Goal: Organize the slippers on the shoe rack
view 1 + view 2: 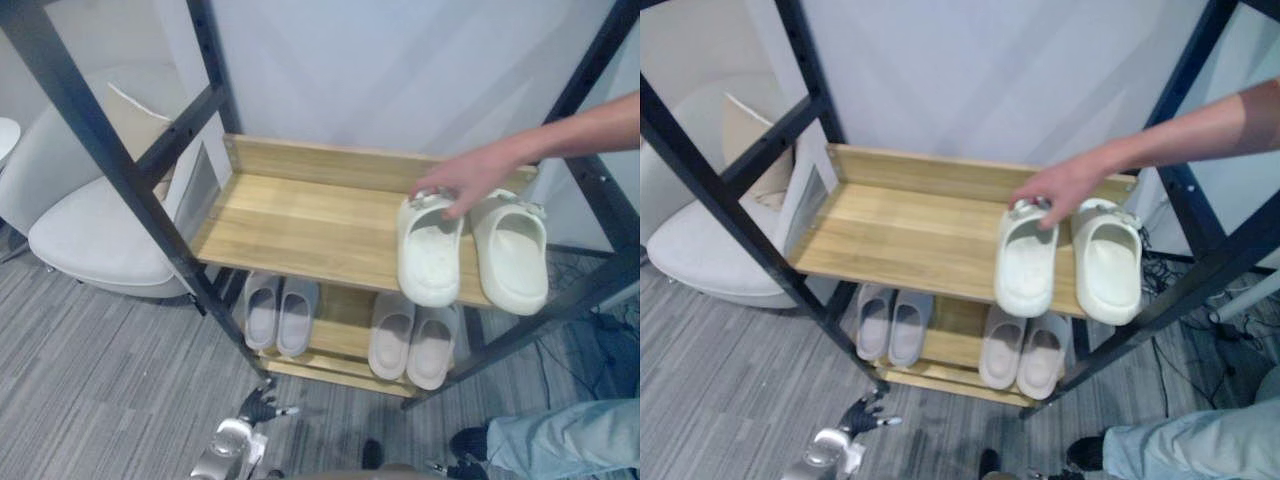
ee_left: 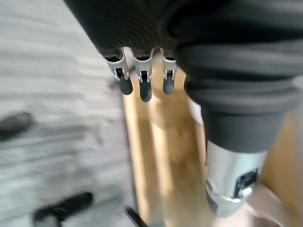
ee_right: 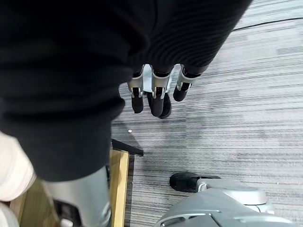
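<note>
The left hand [image 1: 256,408] hangs low in front of the shoe rack [image 1: 120,165], well above the grey striped carpet [image 1: 100,380]. Its fingers [image 2: 144,87] are loosely spread and hold nothing. The right hand [image 3: 157,98] hangs over the same carpet, its fingers relaxed and apart, also holding nothing. At the lower right stands a person's leg in pale blue jeans [image 1: 560,440], with a dark shoe [image 1: 465,441].

On the rack's lower wooden shelf [image 1: 345,318], two pairs of grey slippers sit side by side with heels to the front: the left grey pair [image 1: 278,312] and the right grey pair [image 1: 412,342]. On the upper wooden shelf [image 1: 300,220], at its right end, lie the left cream slipper [image 1: 430,255] and the right cream slipper [image 1: 515,250], close together, their heels hanging over the front edge. A person's hand [image 1: 468,178], reaching in from the right, rests on the toe end of the left cream slipper.

To the rack's left stands a white armchair [image 1: 90,225] with a cushion [image 1: 135,115], and behind the rack is a white wall [image 1: 400,70].
</note>
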Available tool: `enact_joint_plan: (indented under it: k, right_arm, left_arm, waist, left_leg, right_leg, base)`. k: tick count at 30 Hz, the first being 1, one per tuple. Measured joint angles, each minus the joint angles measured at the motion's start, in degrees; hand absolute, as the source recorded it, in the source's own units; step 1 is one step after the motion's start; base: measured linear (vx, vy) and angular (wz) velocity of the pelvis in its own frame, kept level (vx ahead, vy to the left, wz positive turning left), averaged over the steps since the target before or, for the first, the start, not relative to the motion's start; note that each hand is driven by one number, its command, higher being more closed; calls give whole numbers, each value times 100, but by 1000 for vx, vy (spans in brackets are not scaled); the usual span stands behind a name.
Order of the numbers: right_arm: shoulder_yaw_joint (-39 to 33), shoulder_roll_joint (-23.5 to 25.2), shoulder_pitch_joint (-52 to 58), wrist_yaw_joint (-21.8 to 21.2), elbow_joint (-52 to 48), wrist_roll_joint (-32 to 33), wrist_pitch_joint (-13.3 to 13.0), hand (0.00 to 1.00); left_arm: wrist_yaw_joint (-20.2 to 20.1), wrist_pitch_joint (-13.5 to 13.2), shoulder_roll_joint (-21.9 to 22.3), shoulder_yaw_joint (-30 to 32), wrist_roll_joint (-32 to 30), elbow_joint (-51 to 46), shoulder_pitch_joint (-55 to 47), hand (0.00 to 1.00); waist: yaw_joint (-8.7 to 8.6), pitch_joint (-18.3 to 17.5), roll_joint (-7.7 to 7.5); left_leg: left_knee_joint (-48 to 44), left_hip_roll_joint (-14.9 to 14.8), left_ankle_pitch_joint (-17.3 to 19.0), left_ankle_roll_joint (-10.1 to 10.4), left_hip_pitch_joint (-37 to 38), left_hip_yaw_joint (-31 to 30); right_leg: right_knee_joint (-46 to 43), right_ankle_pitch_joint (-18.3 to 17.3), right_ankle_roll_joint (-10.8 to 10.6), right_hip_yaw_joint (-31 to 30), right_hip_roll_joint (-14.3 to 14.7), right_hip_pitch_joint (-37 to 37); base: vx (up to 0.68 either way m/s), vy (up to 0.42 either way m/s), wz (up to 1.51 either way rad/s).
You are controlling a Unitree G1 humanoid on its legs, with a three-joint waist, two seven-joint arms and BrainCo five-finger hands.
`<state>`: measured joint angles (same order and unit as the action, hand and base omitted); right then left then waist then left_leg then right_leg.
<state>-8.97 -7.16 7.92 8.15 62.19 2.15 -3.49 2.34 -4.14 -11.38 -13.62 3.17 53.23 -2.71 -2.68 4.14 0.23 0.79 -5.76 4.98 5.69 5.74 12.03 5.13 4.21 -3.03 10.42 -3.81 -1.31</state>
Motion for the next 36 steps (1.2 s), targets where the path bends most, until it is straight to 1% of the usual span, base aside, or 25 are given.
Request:
enact_joint_plan:
  k: [3,6,14,21,29,32,36]
  right_arm:
    - [-69,48,27,1,6,-10,5,0]
    - [-213,45,18,35,23,-137,6,0]
    - [-220,47,-55,38,186,-215,14,0]
    - [-222,42,-61,35,186,-217,14,0]
    - [-222,37,-63,33,186,-217,14,0]
    - [-221,31,-60,32,187,-217,14,0]
    - [-222,32,-59,32,187,-217,14,0]
  left_arm:
    - [183,87,97,469,-244,373,-16,0]
    - [365,208,148,709,-471,495,-28,0]
    - [423,227,358,1216,-655,602,-26,0]
    - [432,226,404,1251,-669,721,-21,0]
    - [476,224,444,1242,-765,721,-18,0]
    - [476,224,446,1231,-768,721,-16,0]
    - [471,217,461,1137,-820,721,12,0]
  waist:
    - [15,-3,3]
    - [62,-5,-1]
    - [126,-7,9]
    - [142,-37,61]
    - [149,-36,71]
    - [176,-35,79]
    - [175,-34,80]
  left_leg:
    - [-4,9,18,-6,48,18]
    - [-6,9,20,-5,57,19]
    - [-5,10,23,-3,70,21]
    - [-4,12,31,-5,74,25]
    - [-4,13,38,-7,86,43]
    - [-3,13,66,-5,135,115]
    - [-2,21,74,-8,136,125]
  right_leg:
    - [4,-1,-1,-18,-6,-41]
    - [8,0,-2,-23,-6,-48]
    - [23,0,-2,-31,-5,-58]
    - [37,0,-2,-41,-5,-58]
    - [40,0,-2,-65,-3,-57]
    - [42,0,-2,-136,3,-64]
    - [42,-4,-8,-149,0,-56]
  base:
    - [-3,2,-2]
    - [0,0,0]
    - [0,0,0]
    - [0,0,0]
    - [0,0,-1]
    - [0,0,-12]
    - [1,1,-1]
